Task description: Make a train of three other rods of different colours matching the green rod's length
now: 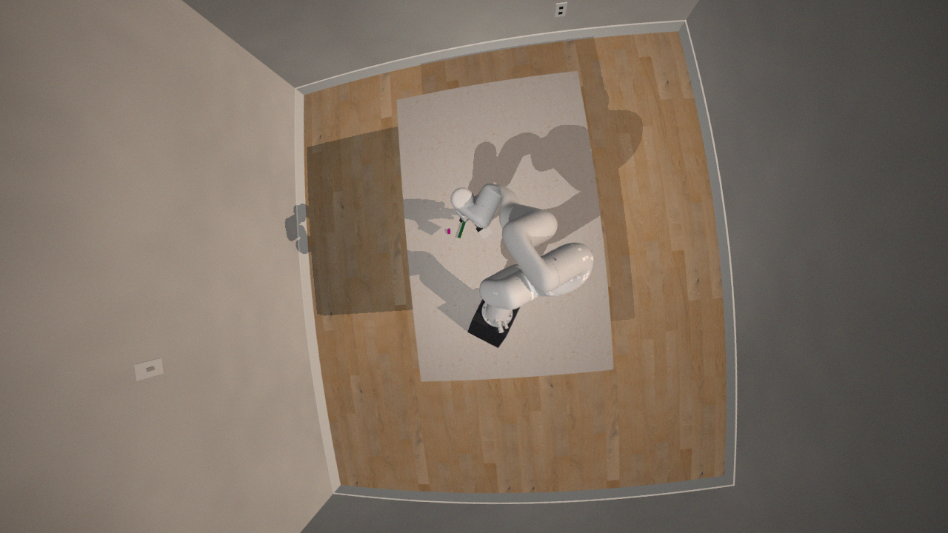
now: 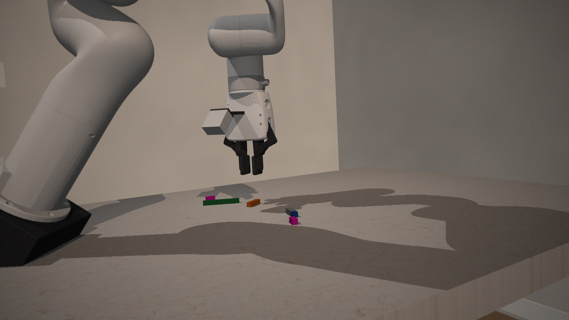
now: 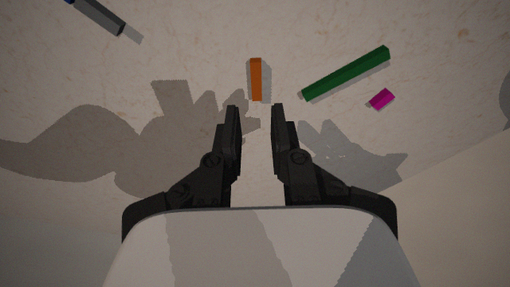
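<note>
My gripper [image 2: 250, 173] [image 3: 255, 119] points down high above the table, its fingers partly open with nothing between them. The orange rod [image 2: 253, 202] [image 3: 256, 80] lies below, roughly parallel to the fingers' faces in the wrist view. The green rod [image 1: 461, 228] [image 2: 221, 202] [image 3: 347, 72] lies slanted beside it, with a magenta rod [image 1: 448, 231] [image 2: 210, 198] [image 3: 382, 99] on its far side. The grey rod [image 2: 290, 210] [image 3: 100, 17] lies in line with the blue rod [image 2: 294, 214] [image 3: 68, 1]; no gap shows. A second magenta rod [image 2: 293, 221] lies just past the blue one; its gap is unclear.
The robot's black base [image 1: 483, 331] [image 2: 39, 238] stands on the pale table [image 1: 450, 357] [image 2: 198, 278]. The arm hides the orange, grey and blue rods in the top view. Arm shadows cross the table around the rods.
</note>
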{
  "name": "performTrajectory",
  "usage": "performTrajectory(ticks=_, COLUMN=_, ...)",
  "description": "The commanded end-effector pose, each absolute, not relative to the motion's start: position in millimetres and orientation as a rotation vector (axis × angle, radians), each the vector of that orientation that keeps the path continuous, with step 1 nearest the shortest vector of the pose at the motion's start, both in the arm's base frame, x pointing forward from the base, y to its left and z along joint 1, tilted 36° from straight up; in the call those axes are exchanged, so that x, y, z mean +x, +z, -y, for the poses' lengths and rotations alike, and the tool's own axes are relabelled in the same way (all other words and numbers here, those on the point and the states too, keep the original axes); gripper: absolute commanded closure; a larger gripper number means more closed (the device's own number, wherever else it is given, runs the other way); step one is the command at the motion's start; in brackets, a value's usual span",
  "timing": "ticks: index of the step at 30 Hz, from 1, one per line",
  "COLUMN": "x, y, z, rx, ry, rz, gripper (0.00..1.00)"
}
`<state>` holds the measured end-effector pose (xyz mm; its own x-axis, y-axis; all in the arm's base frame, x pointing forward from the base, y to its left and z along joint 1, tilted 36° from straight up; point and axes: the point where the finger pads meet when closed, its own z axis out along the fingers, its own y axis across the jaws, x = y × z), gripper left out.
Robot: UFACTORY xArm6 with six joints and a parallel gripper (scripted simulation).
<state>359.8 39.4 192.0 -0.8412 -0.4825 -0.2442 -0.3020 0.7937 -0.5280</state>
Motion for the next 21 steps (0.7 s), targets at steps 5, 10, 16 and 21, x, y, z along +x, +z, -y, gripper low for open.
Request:
performTrajectory(ticks=5, x=360.6, y=192.7, z=-39.8, rx=-0.594, ry=-0.68, rz=-2.612, gripper=0.76)
performTrajectory(ticks=10, x=361.6, y=191.0, z=-39.1, rx=-0.593, ry=-0.68, rz=-2.612, gripper=0.76)
performTrajectory(ticks=16, x=364.0, y=186.8, z=-37.4, rx=-0.593, ry=-0.68, rz=-2.613, gripper=0.76)
performTrajectory(ticks=21, x=365.7, y=183.9, z=-36.2, rx=-0.593, ry=-0.68, rz=-2.613, gripper=0.76)
